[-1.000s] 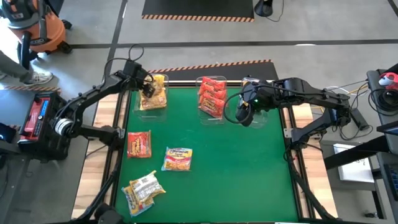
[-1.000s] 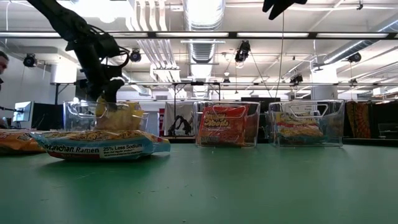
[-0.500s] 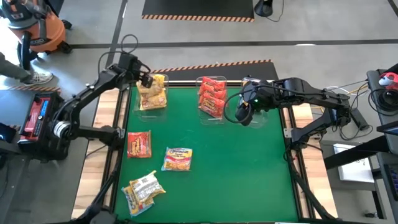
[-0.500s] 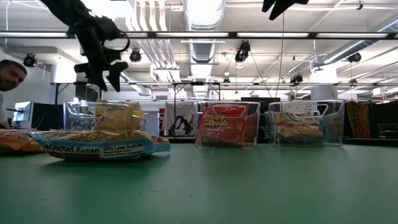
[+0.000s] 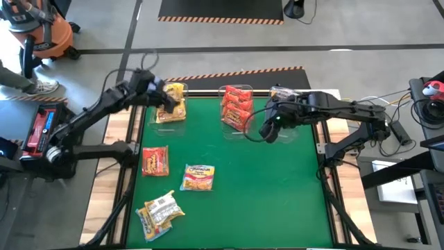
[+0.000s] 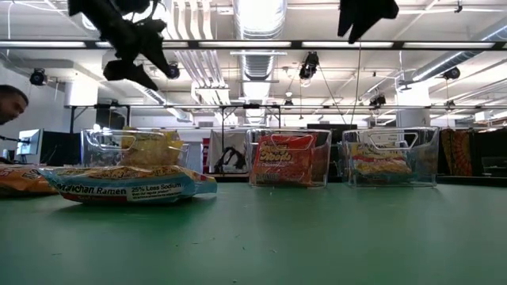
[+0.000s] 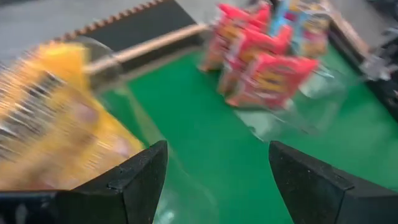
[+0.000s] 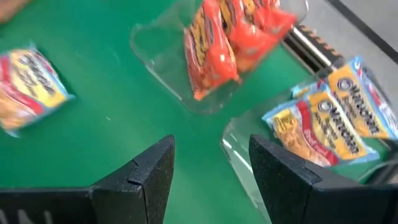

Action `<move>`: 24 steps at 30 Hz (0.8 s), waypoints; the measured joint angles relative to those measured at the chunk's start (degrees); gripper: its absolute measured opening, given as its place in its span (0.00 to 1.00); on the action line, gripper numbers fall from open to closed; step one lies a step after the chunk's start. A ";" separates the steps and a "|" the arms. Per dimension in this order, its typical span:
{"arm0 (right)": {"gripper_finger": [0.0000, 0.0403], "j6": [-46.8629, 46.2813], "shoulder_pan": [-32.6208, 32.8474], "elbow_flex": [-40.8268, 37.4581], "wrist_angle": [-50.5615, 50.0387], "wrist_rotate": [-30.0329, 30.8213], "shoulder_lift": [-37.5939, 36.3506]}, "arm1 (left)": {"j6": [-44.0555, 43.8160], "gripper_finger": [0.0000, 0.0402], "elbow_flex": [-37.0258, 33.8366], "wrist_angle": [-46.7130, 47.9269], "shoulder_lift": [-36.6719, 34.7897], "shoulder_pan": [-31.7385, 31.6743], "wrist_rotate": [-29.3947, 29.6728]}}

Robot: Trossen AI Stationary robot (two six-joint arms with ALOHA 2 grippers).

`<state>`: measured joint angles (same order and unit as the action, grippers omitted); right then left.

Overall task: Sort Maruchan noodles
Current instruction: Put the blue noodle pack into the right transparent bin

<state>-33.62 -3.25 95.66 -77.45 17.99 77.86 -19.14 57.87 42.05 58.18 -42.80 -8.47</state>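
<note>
The Maruchan noodles are split between bins and table. Yellow packets (image 5: 171, 103) lie in the left clear bin (image 6: 135, 148), red ones (image 5: 236, 107) in the middle bin (image 6: 289, 157), and pale multicoloured ones (image 8: 336, 121) in the right bin (image 6: 390, 157). Four loose packets lie on the green mat: a red one (image 5: 155, 161), a yellow one (image 5: 198, 177) and a pale one (image 5: 159, 212) over a blue-and-orange one. My left gripper (image 5: 166, 97) hangs open above the left bin, with nothing between its fingers (image 7: 140, 180). My right gripper (image 5: 267, 130) hovers open and empty over the mat, in front of the middle and right bins.
The three bins stand in a row along the mat's far edge. The mat's middle and right (image 5: 277, 187) is bare green. Wooden strips and black frame rails border the mat at left and right. A person's head (image 6: 9, 103) shows beyond the table's left.
My left gripper has risen out of the left bin, clear above its rim, and has tipped closer to level. The yellow packets stay in the bin. My right gripper has sunk a little toward the mat.
</note>
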 joint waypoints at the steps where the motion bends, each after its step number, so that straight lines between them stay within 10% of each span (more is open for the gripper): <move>1: 0.49 -0.17 0.00 -1.03 0.01 -0.22 0.14 | -2.42 0.65 -0.98 -0.01 -1.23 3.14 1.33; 14: 0.49 2.49 4.78 -17.18 18.81 -15.96 0.33 | -45.57 0.65 -14.12 -9.56 -2.93 54.31 32.20; 24: 0.49 2.77 13.26 -26.17 48.13 -18.00 0.33 | -63.12 0.65 -12.84 -9.10 10.26 71.17 40.56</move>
<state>-30.84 10.01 69.50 -29.32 -0.01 78.19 -82.27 45.04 32.95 68.43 28.37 32.09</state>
